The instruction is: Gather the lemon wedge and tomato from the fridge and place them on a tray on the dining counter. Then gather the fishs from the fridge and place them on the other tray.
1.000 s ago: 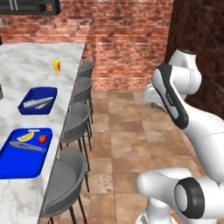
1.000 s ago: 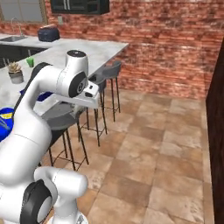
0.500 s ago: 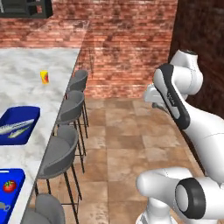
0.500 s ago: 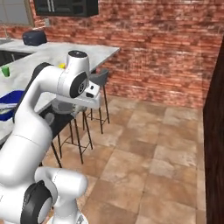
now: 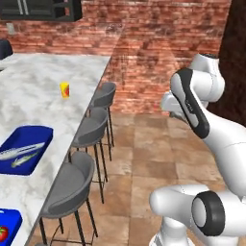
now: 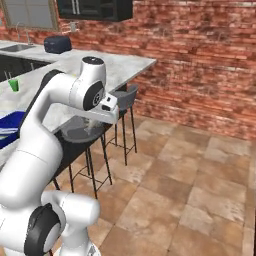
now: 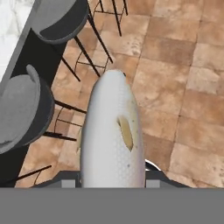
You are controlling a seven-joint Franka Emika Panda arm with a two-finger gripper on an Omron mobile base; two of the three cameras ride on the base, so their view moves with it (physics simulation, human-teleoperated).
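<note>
Smooth, pale silver-grey skin on the fish (image 7: 113,135), faintly sheened — one tan fin. Polished white-grey marble on the dining counter (image 5: 33,96). Matt grey moulded seats on the stools (image 5: 72,185), over thin black metal legs. Rough red brick on the wall (image 6: 200,60) — matt terracotta floor tiles (image 6: 190,200)

free: tiled floor (image 6: 200,185) | blocked: stools (image 5: 91,129) lining dining counter (image 5: 43,91)
</note>
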